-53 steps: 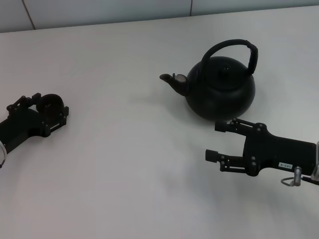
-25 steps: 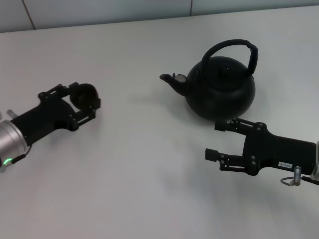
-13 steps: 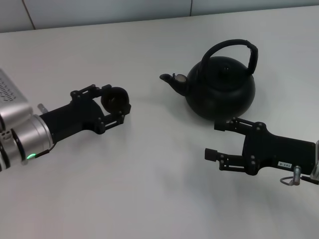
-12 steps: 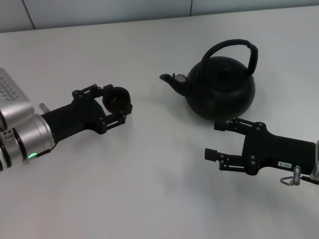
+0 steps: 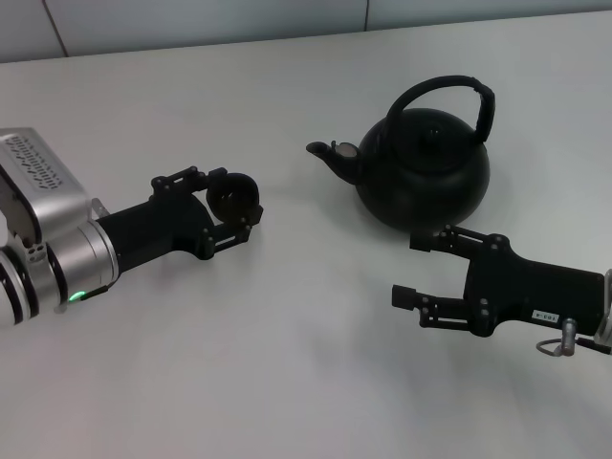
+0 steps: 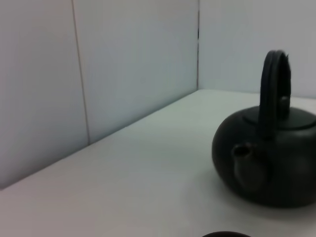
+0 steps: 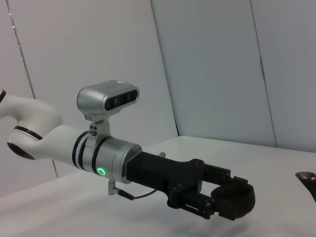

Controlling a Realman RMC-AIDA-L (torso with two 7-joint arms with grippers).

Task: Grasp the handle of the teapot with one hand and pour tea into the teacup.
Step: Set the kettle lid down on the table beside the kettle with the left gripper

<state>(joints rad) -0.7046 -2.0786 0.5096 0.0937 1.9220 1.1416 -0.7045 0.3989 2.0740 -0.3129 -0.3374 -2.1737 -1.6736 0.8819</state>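
The black teapot (image 5: 424, 174) stands on the white table at the back right, its spout (image 5: 333, 156) pointing left and its arched handle (image 5: 449, 96) upright. It also shows in the left wrist view (image 6: 269, 165). My left gripper (image 5: 235, 205) is shut on the small black teacup (image 5: 233, 195) and holds it left of the spout, well apart from it. The right wrist view shows that gripper (image 7: 232, 202) clamped around the teacup (image 7: 233, 199). My right gripper (image 5: 413, 270), with a white label, is open and empty just in front of the teapot.
The white table (image 5: 287, 363) runs to a pale panelled wall (image 5: 191, 19) at the back. The left arm's silver forearm (image 5: 38, 249) reaches in from the left edge.
My left gripper has carried the teacup from the far left rightward toward the teapot's spout. The right gripper and the teapot have not moved.
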